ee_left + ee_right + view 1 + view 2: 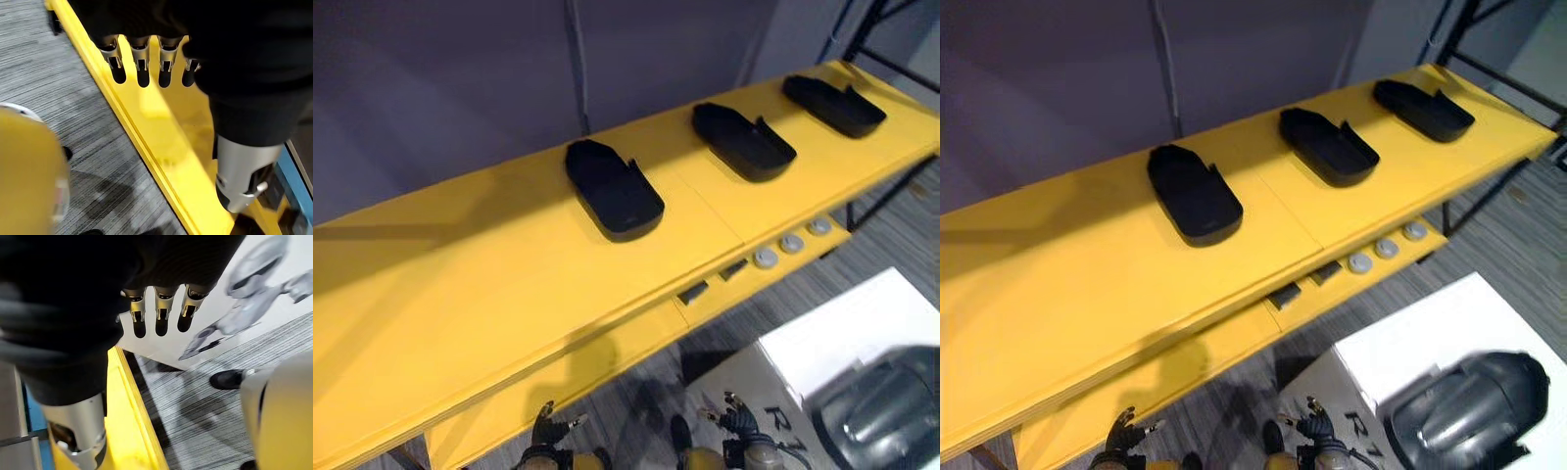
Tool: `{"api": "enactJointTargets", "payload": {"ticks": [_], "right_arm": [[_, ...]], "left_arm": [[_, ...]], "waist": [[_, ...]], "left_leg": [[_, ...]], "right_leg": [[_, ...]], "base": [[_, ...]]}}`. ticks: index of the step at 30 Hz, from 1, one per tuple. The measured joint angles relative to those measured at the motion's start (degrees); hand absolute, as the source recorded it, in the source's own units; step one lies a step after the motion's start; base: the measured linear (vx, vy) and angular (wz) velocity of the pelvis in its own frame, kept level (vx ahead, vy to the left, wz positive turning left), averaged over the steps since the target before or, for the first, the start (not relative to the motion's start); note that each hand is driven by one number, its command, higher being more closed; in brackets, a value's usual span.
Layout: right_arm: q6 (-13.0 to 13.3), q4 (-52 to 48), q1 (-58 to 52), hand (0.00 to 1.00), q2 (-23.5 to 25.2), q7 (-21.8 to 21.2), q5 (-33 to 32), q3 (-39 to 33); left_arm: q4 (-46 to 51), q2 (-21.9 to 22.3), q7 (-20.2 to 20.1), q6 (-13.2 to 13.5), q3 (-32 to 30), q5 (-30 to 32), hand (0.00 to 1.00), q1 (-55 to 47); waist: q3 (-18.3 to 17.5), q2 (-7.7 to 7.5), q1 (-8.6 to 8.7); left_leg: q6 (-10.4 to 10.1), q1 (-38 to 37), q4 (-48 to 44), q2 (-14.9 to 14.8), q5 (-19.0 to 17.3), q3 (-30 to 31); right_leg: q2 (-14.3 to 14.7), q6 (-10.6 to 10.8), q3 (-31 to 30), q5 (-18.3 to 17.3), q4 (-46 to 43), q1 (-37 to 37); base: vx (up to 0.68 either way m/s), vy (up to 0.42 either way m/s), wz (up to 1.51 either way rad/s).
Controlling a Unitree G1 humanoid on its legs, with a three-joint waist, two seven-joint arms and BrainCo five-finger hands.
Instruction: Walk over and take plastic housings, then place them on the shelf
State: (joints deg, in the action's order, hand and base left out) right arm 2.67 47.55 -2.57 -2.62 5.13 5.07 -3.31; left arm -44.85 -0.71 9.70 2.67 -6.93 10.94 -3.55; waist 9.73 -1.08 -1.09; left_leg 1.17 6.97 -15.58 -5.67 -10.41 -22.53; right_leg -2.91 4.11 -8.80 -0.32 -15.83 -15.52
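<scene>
Three black plastic housings lie in a row on the yellow shelf top (460,284): one near the middle (612,188), one further right (744,140) and one at the far right (832,104). My left hand (546,431) and right hand (736,421) hang low in front of the shelf, well short of the housings. Both are empty. In the wrist views the left hand's fingers (142,68) and the right hand's fingers (159,313) are straight and hold nothing, with the shelf's yellow edge (161,147) beside them.
A lower yellow ledge (636,338) carries small grey round parts (791,245) and dark blocks (693,292). A white box (842,338) with a dark grey shape on it stands on the striped carpet at the lower right. A black metal frame (891,59) rises behind the shelf's right end.
</scene>
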Motion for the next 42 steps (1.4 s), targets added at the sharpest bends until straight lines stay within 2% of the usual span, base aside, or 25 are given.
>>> {"api": "enactJointTargets", "payload": {"ticks": [1,2,4,5,6,7,8,9,10,11,12,13,15,17,19,20,21,22,26,27,29,33,35,38,42], "right_arm": [[-0.1,0.2,-0.1,0.0,0.0,0.0,0.0,0.0],[-0.2,0.7,-0.6,0.0,0.0,0.1,0.0,-0.4],[-0.1,1.4,-1.5,0.0,0.0,0.1,0.0,-1.1],[-0.1,2.4,-0.9,0.0,-0.6,0.3,0.0,-1.1],[-0.1,3.4,1.1,0.0,-1.7,0.4,0.0,-1.1],[-0.1,3.8,1.8,0.0,-2.3,0.6,0.0,-1.0],[-0.2,5.1,3.5,0.0,-3.5,0.8,0.1,-1.0],[-0.2,5.9,5.0,0.0,-4.4,0.9,0.3,-1.3],[-0.2,5.5,5.4,0.0,-4.5,1.1,0.9,-1.4],[-0.2,5.1,5.4,0.0,-4.2,1.1,1.2,-1.3],[-0.2,4.8,5.6,0.0,-3.6,1.2,1.3,-1.2],[-0.2,4.8,5.4,0.0,-3.4,1.2,1.3,-1.2],[-0.2,4.6,5.2,0.0,-2.7,1.2,1.4,-1.0],[-0.2,4.7,5.5,0.0,-2.7,1.2,2.6,-1.0],[-0.3,4.8,4.4,0.0,-1.9,1.2,3.3,-0.6],[-0.3,4.8,4.3,0.0,-1.9,1.2,3.5,-0.2],[-0.3,4.7,4.0,0.0,-1.9,1.2,3.6,0.1],[-0.3,4.7,3.5,0.0,-1.6,1.2,3.5,0.1],[-0.2,4.6,0.8,0.0,-1.3,1.7,3.3,-0.5],[-0.2,5.0,-0.1,0.0,-1.5,1.8,3.1,-0.7],[-0.2,5.4,-0.1,0.0,-2.3,2.1,2.9,-1.2],[-0.2,7.0,-0.3,0.0,-2.6,2.2,2.1,-1.5],[-0.1,7.3,-0.3,0.0,-3.1,2.3,1.6,-3.4],[-0.1,7.1,-1.6,0.0,-2.1,2.5,-0.7,-5.9],[-0.1,6.5,-2.6,0.0,-2.0,2.6,-3.8,-8.5]], "left_arm": [[0.0,0.0,0.0,-0.1,0.0,0.0,0.0,0.6],[0.0,0.0,0.0,-0.1,0.1,0.0,0.0,1.0],[0.3,-0.5,-0.1,-0.2,0.9,0.6,0.0,1.3],[0.6,-1.1,-0.1,-0.5,1.0,0.9,0.0,1.9],[0.7,-1.1,-0.3,-1.0,1.1,1.3,0.0,2.9],[0.9,-1.0,-0.2,-1.0,1.1,1.6,0.0,3.3],[1.2,-0.3,-0.2,-0.9,1.2,1.6,0.0,3.9],[1.1,0.1,-0.2,-0.8,1.3,1.6,0.0,4.0],[0.8,0.0,-0.2,-0.9,1.6,1.6,0.0,4.2],[0.8,0.0,-0.2,-0.9,1.7,1.6,0.0,4.2],[0.7,-0.4,-0.2,-1.1,2.1,1.6,0.0,3.7],[0.7,-0.6,-0.2,-1.1,2.5,1.6,0.0,3.5],[0.6,-1.8,-0.2,-1.1,3.0,1.6,0.0,2.2],[0.6,-2.0,-0.1,-1.2,3.0,1.6,0.0,1.9],[0.3,-2.0,-0.1,-1.2,2.9,1.6,0.0,0.4],[-0.2,-2.0,-0.1,-1.2,2.9,1.6,0.0,0.2],[-1.6,-1.9,-0.2,-1.3,3.0,1.6,0.0,0.2],[-2.6,-1.9,-0.2,-1.3,2.9,1.6,0.0,0.2],[-3.7,-1.9,-0.4,-1.4,2.9,1.6,0.0,0.7],[-3.9,-1.5,-0.4,-1.3,2.9,1.5,0.0,0.6],[-4.9,-1.4,-0.3,-1.3,2.7,1.4,0.0,0.3],[-6.2,-1.4,0.0,-1.1,2.4,-0.7,0.0,-0.2],[-7.2,-1.3,0.0,-1.0,1.6,-1.2,0.0,-0.5],[-8.9,-2.4,0.0,-1.0,1.5,-1.7,0.0,0.4],[-9.2,-3.1,0.0,-1.1,0.0,-1.7,0.0,-0.1]], "waist": [[0.0,0.05,0.11],[-0.1,-0.01,0.28],[-0.9,-1.11,0.21],[-2.0,-2.36,-0.01],[-2.4,-2.29,0.03],[-2.6,-2.31,-0.06],[-3.0,-1.81,-0.41],[-3.6,-0.91,-0.65],[-3.8,-0.96,-0.44],[-3.9,-1.1,-0.62],[-4.0,-1.41,-0.6],[-3.9,-1.31,-0.6],[-4.2,-1.39,-1.06],[-4.2,-0.57,-0.62],[-4.0,-0.65,-0.61],[-3.9,-0.68,-0.6],[-3.5,-1.02,-0.18],[-3.4,-0.55,-0.54],[-2.2,-0.41,0.47],[-1.8,-0.23,0.28],[-0.8,0.1,0.22],[-0.4,1.23,0.16],[-0.6,2.83,0.2],[-1.5,1.71,0.66],[-1.9,1.65,0.33]], "left_leg": [[0.0,-0.1,0.6,-0.1,0.5,0.0],[-0.1,-0.9,1.7,0.0,1.3,0.3],[-0.5,-1.1,1.8,0.6,1.8,0.3],[-0.3,0.8,0.0,1.9,2.0,0.0],[0.7,3.3,-0.9,1.9,3.4,0.6],[1.0,4.2,-1.3,1.8,4.1,0.5],[-0.4,4.5,3.3,2.9,4.1,1.8],[0.4,3.2,7.7,3.3,6.2,2.1],[0.7,2.8,8.4,2.2,6.8,-0.6],[0.7,2.7,8.3,1.5,6.8,-2.3],[0.7,0.7,8.6,1.2,6.8,-6.2],[0.7,-0.7,8.9,1.1,6.8,-7.8],[0.4,-3.2,8.4,0.3,6.6,-13.2],[-0.2,-3.8,7.6,-1.3,6.3,-15.6],[-2.8,-6.8,8.2,-2.6,5.9,-20.2],[-3.2,-7.2,7.6,-3.2,5.6,-20.6],[-3.9,-7.4,6.1,-4.5,5.1,-20.3],[-4.2,-7.2,3.5,-6.5,4.8,-19.7],[-2.9,-5.7,-9.9,-13.9,3.9,-16.8],[-4.1,-4.6,-11.4,-13.0,1.7,-9.3],[-7.4,-3.5,-10.1,-7.3,-0.8,6.5],[-9.1,-1.4,-6.0,-0.3,-1.9,25.7],[-6.0,-2.1,-1.3,-0.9,2.0,25.2],[-4.6,-4.4,2.8,1.1,2.6,22.7],[-3.8,-7.4,7.6,2.7,3.4,20.5]], "right_leg": [[0.0,-0.7,2.0,-2.7,-5.5,-1.1],[-0.2,-0.2,5.0,-7.5,-14.1,-0.8],[-1.5,1.6,7.8,-11.4,-16.9,1.8],[-2.5,1.5,10.0,-12.2,-13.3,0.9],[-2.3,-0.6,9.9,-10.7,-8.6,1.2],[-2.0,-1.4,8.9,-9.8,-5.6,1.4],[-1.5,-1.3,6.7,-7.2,-1.8,0.8],[0.4,-1.3,3.9,-4.6,1.6,0.4],[1.0,-1.0,2.9,-2.5,5.2,1.4],[1.0,-1.7,3.5,-2.5,5.3,1.3],[-0.2,-1.0,8.4,-6.4,-2.1,0.7],[-0.8,-0.3,10.4,-7.3,-3.0,1.7],[-2.7,-1.1,16.1,-8.1,-2.2,3.9],[-3.4,-2.5,19.8,-8.3,-1.9,3.2],[-8.4,-4.5,33.3,-8.8,-4.6,4.5],[-8.3,-5.1,33.4,-8.2,-4.6,4.6],[-6.1,-5.0,30.4,-7.6,-4.2,4.8],[-3.7,-5.9,28.0,-7.1,-3.2,5.0],[1.1,-7.9,24.1,-6.3,-0.2,7.7],[1.7,-8.4,21.8,-6.2,-0.1,8.1],[2.7,-8.2,17.0,-6.2,0.6,8.8],[4.5,-7.2,10.7,-5.5,1.3,10.3],[6.0,-5.9,7.8,-6.1,1.1,10.5],[3.7,-4.6,6.4,-6.5,2.0,11.3],[2.2,-3.5,4.7,-7.1,2.7,11.5]], "base": [[-0.07,-0.011,0.04],[-0.01,-0.039,0.11],[0.04,-0.067,-0.02],[0.06,-0.098,-0.56],[0.05,-0.081,-0.75],[-0.05,-0.053,-1.02],[-0.11,0.062,-1.31],[-0.15,0.101,-1.48],[-0.11,0.116,-1.27],[-0.11,0.07,-1.19],[-0.07,0.036,-1.09],[-0.06,0.018,-1.25],[-0.07,-0.057,-1.25],[-0.13,-0.13,-0.98],[-0.08,-0.114,-1.05],[-0.07,-0.163,-1.03],[-0.05,-0.203,-1.1],[-0.04,-0.21,-1.1],[0.03,-0.222,-0.79],[0.06,-0.151,-1.02],[0.06,-0.007,-1.24],[0.08,0.106,-0.97],[0.07,0.198,-0.88],[0.13,0.165,-0.24],[0.18,0.123,-0.19]]}}
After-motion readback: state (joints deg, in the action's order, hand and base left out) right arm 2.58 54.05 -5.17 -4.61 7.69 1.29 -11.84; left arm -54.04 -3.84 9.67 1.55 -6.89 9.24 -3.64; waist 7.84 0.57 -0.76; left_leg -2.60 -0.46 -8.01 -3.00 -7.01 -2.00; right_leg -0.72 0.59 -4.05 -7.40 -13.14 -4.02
